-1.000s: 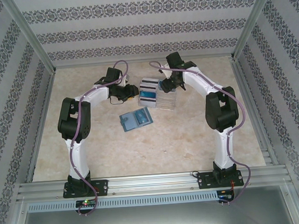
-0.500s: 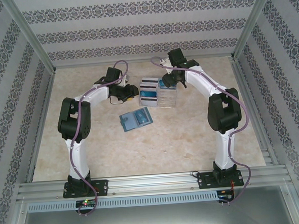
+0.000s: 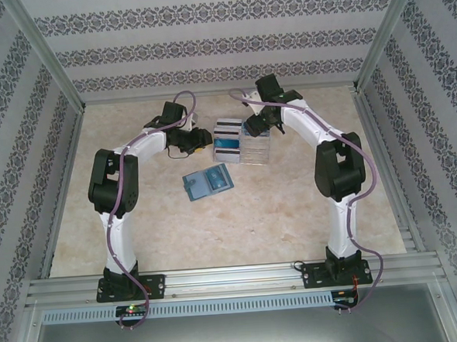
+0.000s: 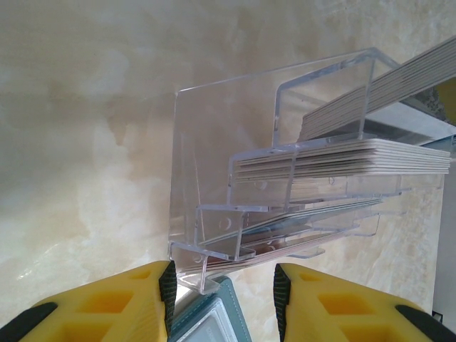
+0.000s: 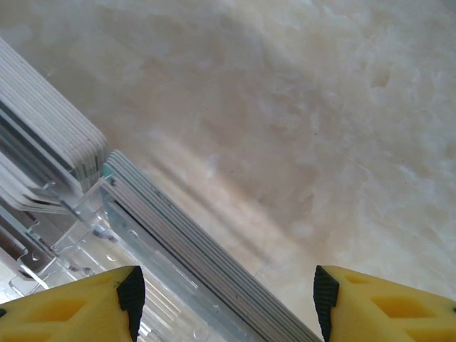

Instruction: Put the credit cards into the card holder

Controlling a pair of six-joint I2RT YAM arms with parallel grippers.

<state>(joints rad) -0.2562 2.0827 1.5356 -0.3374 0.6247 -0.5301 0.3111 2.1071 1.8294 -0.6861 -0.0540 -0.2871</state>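
The jaws of the left gripper stood partly apart. A teal-edged flat piece lay between them against the left pad, and I could not tell whether it was pinched or merely lay below. The jaws of the right gripper were spread wide with nothing pinched, and the edge of 1 card stack ran aslant under the gap.

The credit cards sat in stacks on the steps of a clear stand toward the far middle of the table. The left gripper was at its 9 o'clock and the right gripper at about its 2 o'clock. The card holder lay open and flat at about 7 o'clock from the stand, near it but not touching.

In my judgement the cards were light, stiff and slick. Pressed face to face, several might lift together or slide off each other. The best hold would be 1 card pinched by its 2 long edges, or by a free corner overhanging the step, with gentle force so that it did not bow and spring out. The stand looked light and brittle and could skid or tip if pushed. The holder seemed soft, so its pocket might need pinning down.

No brand, number or name could be read. Only dark stripes showed along some cards from above.
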